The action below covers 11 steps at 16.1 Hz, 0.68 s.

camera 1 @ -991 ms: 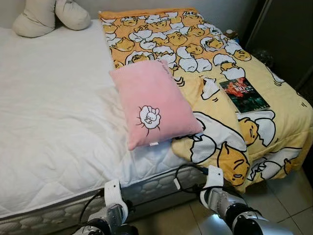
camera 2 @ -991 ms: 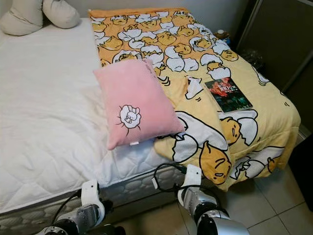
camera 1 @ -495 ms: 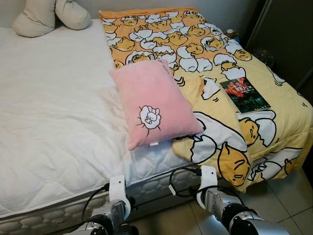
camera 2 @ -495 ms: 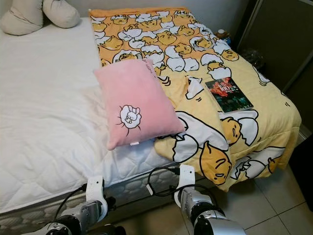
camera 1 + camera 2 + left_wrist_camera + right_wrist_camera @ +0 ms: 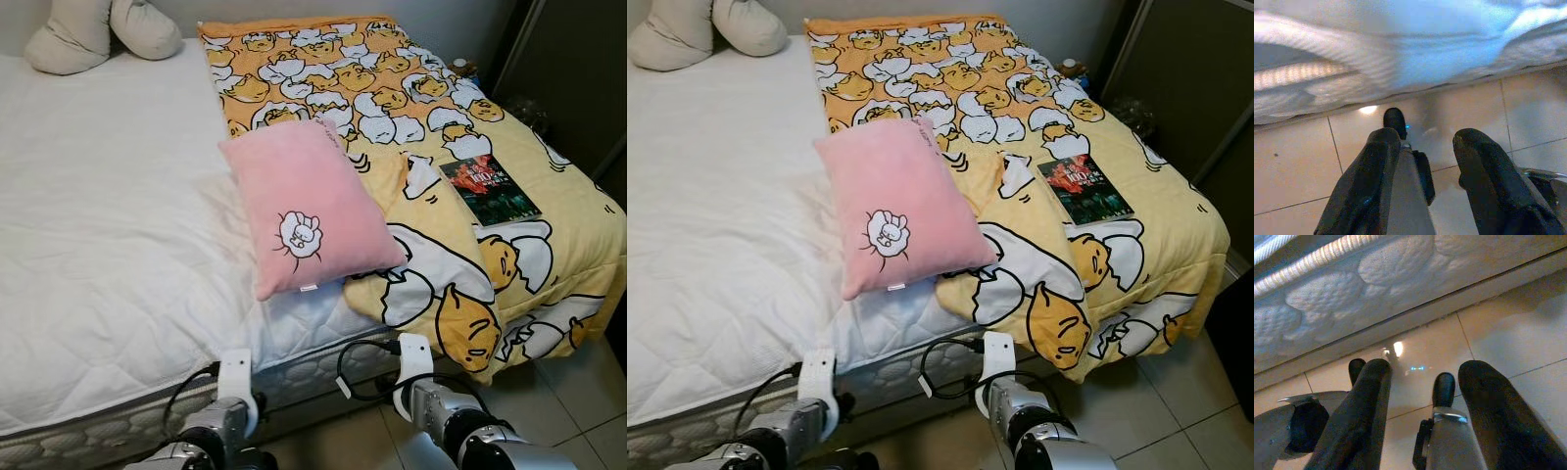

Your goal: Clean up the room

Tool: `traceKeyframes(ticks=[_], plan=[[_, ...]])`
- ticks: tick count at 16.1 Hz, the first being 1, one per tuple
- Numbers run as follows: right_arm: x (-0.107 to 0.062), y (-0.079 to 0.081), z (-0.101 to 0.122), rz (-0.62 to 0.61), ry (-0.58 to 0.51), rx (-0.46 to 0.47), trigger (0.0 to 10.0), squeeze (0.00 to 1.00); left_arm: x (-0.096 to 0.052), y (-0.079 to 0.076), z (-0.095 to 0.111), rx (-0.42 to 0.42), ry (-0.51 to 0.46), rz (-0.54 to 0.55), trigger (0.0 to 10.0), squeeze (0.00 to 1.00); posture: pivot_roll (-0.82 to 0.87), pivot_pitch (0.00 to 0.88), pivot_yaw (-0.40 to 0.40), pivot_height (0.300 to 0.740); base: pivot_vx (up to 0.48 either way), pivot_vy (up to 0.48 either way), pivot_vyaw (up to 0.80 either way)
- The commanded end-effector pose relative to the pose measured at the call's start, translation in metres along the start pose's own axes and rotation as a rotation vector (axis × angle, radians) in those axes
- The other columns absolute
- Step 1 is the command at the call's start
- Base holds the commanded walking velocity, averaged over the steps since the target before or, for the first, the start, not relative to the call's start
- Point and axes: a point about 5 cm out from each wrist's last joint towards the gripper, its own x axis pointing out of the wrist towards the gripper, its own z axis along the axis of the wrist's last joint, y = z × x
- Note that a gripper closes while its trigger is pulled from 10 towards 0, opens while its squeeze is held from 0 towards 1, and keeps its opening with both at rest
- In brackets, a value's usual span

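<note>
A pink pillow [image 5: 309,211] with a white bunny print lies slantwise across the bed's middle, half on the white mattress [image 5: 98,196] and half on a yellow blanket [image 5: 392,88] printed with egg characters. A dark-covered book [image 5: 488,189] rests on the blanket towards the right edge. Both arms hang low in front of the bed: the left wrist [image 5: 233,387] and the right wrist [image 5: 416,377]. The left gripper [image 5: 1427,144] points down at the tiled floor by the mattress side, open and empty. The right gripper [image 5: 1425,372] is the same, open over the tiles.
Two beige cushions [image 5: 98,29] sit at the bed's far left corner. A dark wardrobe [image 5: 578,69] stands to the right of the bed, with a small object [image 5: 462,67] low beside it. The blanket hangs over the bed's front right corner. Tiled floor [image 5: 578,392] shows at lower right.
The right wrist has drifted a little to the left. The left wrist has shifted slightly right. Nothing on the bed has moved.
</note>
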Motion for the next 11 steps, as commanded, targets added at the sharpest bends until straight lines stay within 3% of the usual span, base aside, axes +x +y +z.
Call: traceKeyframes(ticks=[1,11], plan=[[0.000,0.000,0.000,-0.001,-0.001,-0.010,10.0,1.00,0.000,-0.001,0.002,-0.001,0.005,0.006,10.0,1.00,-0.08,0.000,0.000,0.740,0.000,0.000,0.00],[0.000,0.004,0.002,0.010,-0.017,-0.060,10.0,1.00,-0.001,-0.016,0.013,0.063,-0.034,-0.069,10.0,1.00,-0.07,0.000,0.008,0.740,0.000,0.000,0.00]])
